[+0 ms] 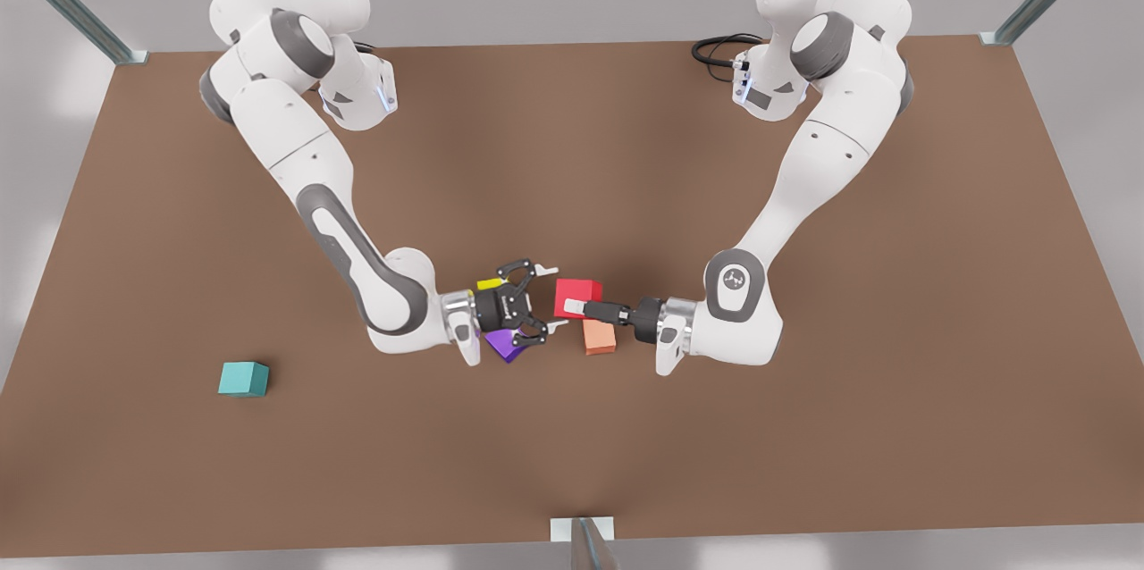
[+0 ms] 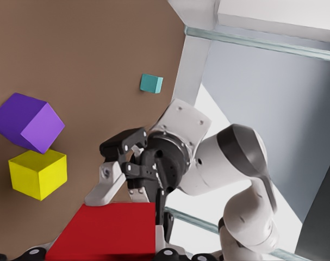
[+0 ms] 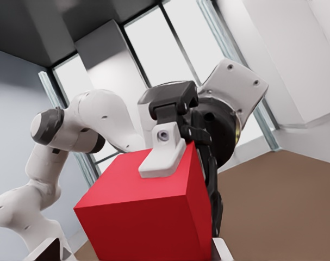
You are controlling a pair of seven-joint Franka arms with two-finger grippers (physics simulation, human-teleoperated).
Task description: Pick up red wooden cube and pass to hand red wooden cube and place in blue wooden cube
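Brown table [image 1: 804, 239] fills the middle of the room, with grey walls and metal posts round it. We see two white arms reaching in from the far side, and their grippers meet near the middle.

We see the left gripper [image 1: 579, 309] coming in from the front view's right. It is thin and black. It is squeezed tight on the red wooden cube [image 1: 581, 291], with a white pad pressed flat on the cube's face. The cube is held up off the table.

We see the hand [image 1: 552, 299] on the other arm, coming from the front view's left. This is the right gripper. Its fingers [image 1: 536, 270] are spread wide apart, and their white tips sit just beside the red cube. We cannot tell if they touch it.

A purple cube [image 1: 505, 347] and a yellow cube [image 1: 489, 283] lie close by the hand. A pale orange cube [image 1: 599, 338] lies just on the near side of the red cube, under the thin gripper.

The blue wooden cube [image 1: 243, 379] sits by itself on the table, well apart, toward the near left. Nothing is on it.
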